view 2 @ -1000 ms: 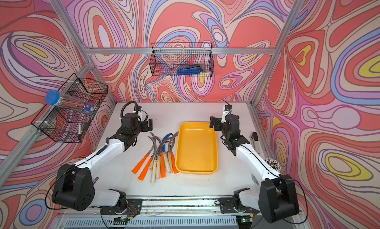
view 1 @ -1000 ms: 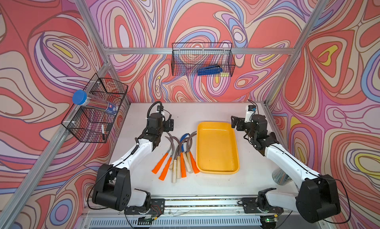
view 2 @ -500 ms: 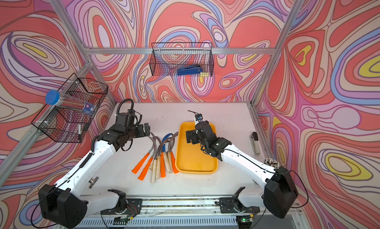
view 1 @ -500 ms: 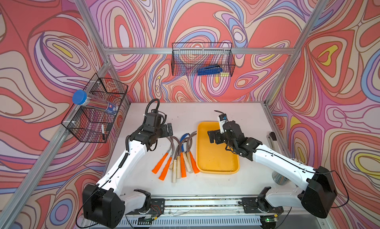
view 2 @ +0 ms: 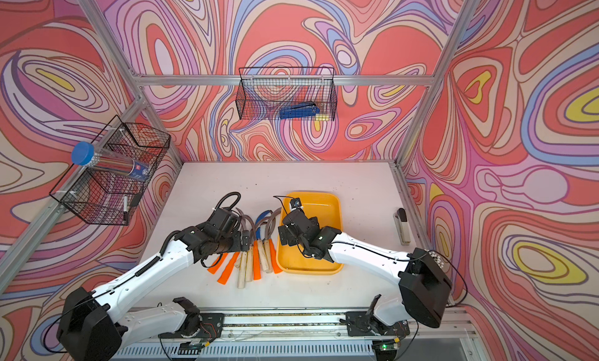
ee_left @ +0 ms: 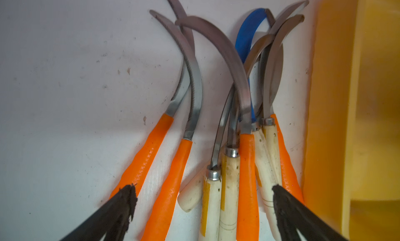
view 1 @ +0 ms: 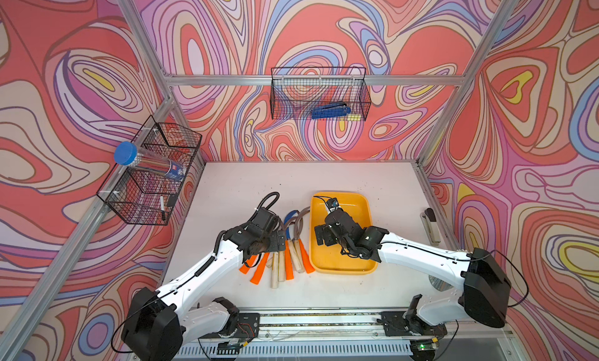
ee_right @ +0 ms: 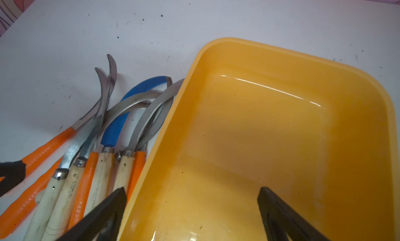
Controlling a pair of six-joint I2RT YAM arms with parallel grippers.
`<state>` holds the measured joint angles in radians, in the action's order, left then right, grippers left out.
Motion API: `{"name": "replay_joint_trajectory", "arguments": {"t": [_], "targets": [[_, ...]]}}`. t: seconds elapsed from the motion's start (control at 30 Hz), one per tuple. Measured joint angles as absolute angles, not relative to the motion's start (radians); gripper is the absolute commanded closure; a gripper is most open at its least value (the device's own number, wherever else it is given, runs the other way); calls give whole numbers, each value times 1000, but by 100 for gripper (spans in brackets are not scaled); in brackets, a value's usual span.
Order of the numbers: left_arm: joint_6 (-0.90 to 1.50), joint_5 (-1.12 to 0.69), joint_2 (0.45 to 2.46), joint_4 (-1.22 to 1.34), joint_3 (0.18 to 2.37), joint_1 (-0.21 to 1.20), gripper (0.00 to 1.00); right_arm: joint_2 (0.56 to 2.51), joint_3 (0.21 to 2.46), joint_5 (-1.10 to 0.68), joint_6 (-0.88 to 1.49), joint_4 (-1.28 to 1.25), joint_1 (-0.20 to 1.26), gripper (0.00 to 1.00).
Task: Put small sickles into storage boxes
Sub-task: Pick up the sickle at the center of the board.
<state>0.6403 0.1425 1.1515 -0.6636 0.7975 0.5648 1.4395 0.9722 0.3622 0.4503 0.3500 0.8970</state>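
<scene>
Plainly, none of the small sickles [view 1: 287, 262] has been stored yet: the yellow tray [ee_right: 281, 131] is seen bare in the right wrist view. The sickles are laid as one fanned bundle on the desk [view 1: 246, 187], toward its front edge, just beside the tray's left long wall. Handles, orange and pale wood, are turned to the front edge and the curved blades to the rear edge. The blades are crossed over one another, the blue blade [ee_left: 249, 30] among them. The orange handle nearest the tray [ee_left: 286, 164] is laid against the tray wall, and one grey blade tip appears to be touching the rim. This layout is judged to be deliberate: blunt handles are offered to the arms, and only a short sideways carry is needed.

The left gripper [ee_left: 203, 198] is held wide open and empty above the handle ends, its fingertips spread across nearly the whole bundle, so no single handle has been singled out. The right gripper [ee_right: 192, 198] is likewise spread wide and empty, poised over the tray's left wall, one fingertip above the handles and one above the tray floor. A narrower aim at one handle is judged necessary before closing, since crossed blades could be dragged along.
</scene>
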Motion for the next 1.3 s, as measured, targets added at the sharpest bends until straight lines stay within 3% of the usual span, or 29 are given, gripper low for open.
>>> {"name": "replay_joint_trajectory", "arguments": {"t": [0.1, 0.23, 0.8, 1.3], "targets": [[685, 155, 1102, -662, 733, 575, 16, 1438, 957, 370, 471, 360, 905, 2], [727, 154, 1039, -661, 653, 577, 47, 1414, 911, 371, 497, 360, 914, 2], [849, 154, 1024, -641, 489, 733, 48, 1377, 861, 344, 538, 304, 918, 1], [922, 237, 1063, -669, 521, 855, 48, 1390, 797, 340, 558, 216, 918, 1]]}}
